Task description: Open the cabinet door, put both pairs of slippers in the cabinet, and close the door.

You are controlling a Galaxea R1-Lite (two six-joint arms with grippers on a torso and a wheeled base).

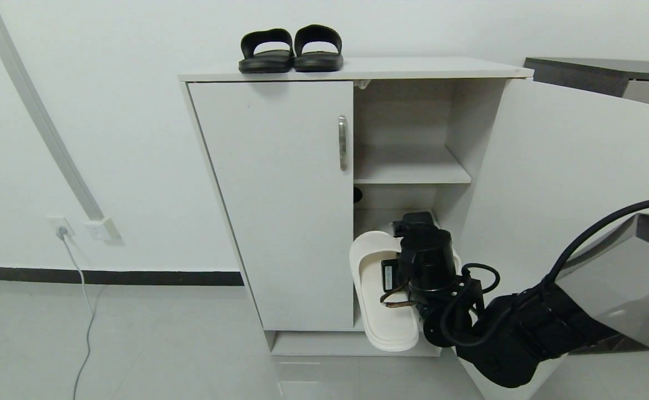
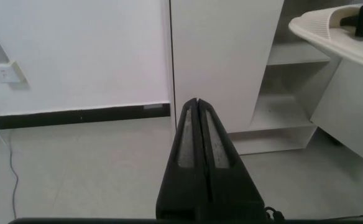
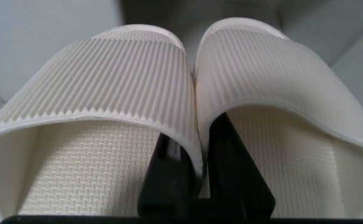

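A pair of black slippers (image 1: 291, 50) stands on top of the white cabinet (image 1: 271, 205). The cabinet's right door (image 1: 557, 166) is swung open; the left door is closed. My right gripper (image 1: 416, 244) holds the pair of white slippers (image 1: 382, 300) at the mouth of the lower compartment, heels tilted down and sticking out past the front. In the right wrist view the gripper (image 3: 194, 155) is shut on the inner edges of the two ribbed straps of the white slippers (image 3: 107, 93). My left gripper (image 2: 197, 109) is shut and holds nothing, out in front of the cabinet, outside the head view.
Inside, a shelf (image 1: 410, 172) divides the open right half. A metal handle (image 1: 342, 143) sits on the closed left door. A wall socket with a cable (image 1: 60, 229) is at the left. Grey furniture (image 1: 607, 75) stands behind the open door. Bare floor lies in front.
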